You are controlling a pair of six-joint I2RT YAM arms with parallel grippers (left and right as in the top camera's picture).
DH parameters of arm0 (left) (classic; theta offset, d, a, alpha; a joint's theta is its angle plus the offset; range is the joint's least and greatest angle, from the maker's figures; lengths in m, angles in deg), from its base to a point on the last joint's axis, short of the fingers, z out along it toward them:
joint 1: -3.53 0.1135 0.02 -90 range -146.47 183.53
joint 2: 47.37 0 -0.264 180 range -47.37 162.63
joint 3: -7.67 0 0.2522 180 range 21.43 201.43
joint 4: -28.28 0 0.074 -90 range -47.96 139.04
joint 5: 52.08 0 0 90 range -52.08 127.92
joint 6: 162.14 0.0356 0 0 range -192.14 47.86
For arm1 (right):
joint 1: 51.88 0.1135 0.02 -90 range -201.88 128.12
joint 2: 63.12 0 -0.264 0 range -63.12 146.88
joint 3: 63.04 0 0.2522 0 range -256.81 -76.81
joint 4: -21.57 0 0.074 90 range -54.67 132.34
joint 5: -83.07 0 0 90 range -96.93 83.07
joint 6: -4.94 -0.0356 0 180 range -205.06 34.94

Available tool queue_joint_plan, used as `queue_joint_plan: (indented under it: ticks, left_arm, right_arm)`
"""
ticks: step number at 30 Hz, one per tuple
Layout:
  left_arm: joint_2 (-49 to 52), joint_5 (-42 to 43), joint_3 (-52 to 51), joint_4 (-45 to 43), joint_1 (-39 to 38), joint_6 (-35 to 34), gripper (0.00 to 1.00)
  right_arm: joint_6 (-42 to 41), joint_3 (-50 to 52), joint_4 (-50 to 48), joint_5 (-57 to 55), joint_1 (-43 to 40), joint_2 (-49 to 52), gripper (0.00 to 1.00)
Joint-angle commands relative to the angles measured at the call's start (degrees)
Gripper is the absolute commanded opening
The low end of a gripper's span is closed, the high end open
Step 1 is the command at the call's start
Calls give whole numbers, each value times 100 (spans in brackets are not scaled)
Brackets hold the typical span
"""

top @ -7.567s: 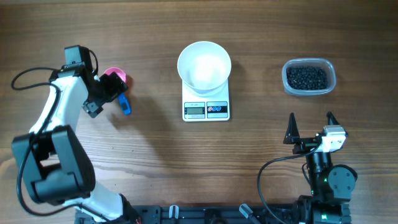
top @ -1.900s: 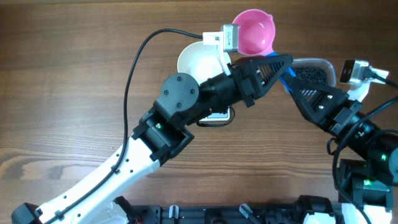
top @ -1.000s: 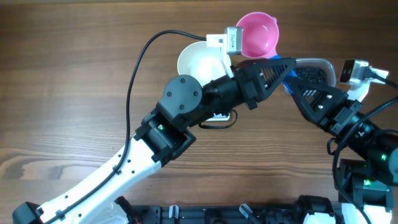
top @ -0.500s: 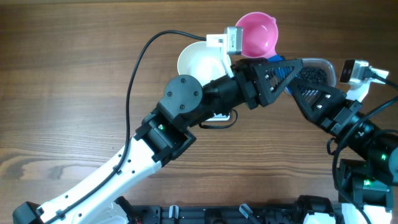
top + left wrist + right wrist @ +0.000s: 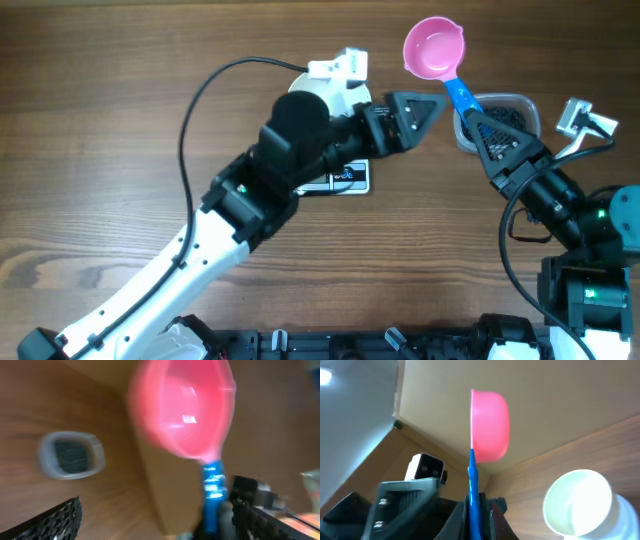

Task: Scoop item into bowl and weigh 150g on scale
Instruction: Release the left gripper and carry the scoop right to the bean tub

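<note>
Overhead, the pink scoop (image 5: 435,48) is clamped by its blue handle (image 5: 460,95) in the right gripper (image 5: 482,125), jaws shut tight on it, its long axis running toward the table's (image 5: 120,60) far edge, empty cup leading, mouth up; the left gripper (image 5: 425,108) is spread wide, nothing held, just beside the handle, its arm laid across the scale (image 5: 350,178), so a knock is judged possible. Left wrist: the tub (image 5: 45,455) holding the black item (image 5: 72,455) is shown left of the blurred cup; right wrist: the scoop is viewed edge-on, handle upright, the white bowl (image 5: 577,502) lower right; gripped so low, it could be twisted while digging, beads spilt.
</note>
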Motion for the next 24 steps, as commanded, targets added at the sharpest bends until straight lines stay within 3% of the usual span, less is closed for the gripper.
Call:
queue_joint_plan:
  ticks: [1,6,10,13,19,24]
  left_arm:
    - [-199,-13,31,710,361,758,100]
    - [-581,-396,354,2413,970,1309,100]
    - [-584,-1130,704,4028,1377,1604,100]
    - [-581,-1303,704,4428,1471,1604,100]
    - [-581,-1298,704,4959,1469,1602,100]
    - [-470,-1283,686,5766,1427,1668,100]
  right_arm:
    - [669,-245,459,-195,0,-28,5]
    - [1934,-1659,2935,-1429,-2,236,5]
    - [3032,-3346,5110,-2033,-2,1231,4]
    - [3397,-4096,6220,-2033,-2,2000,4]
    - [3309,-4203,7158,-1967,-2,2640,4]
    - [3311,-4203,7278,-1969,-2,2708,4]
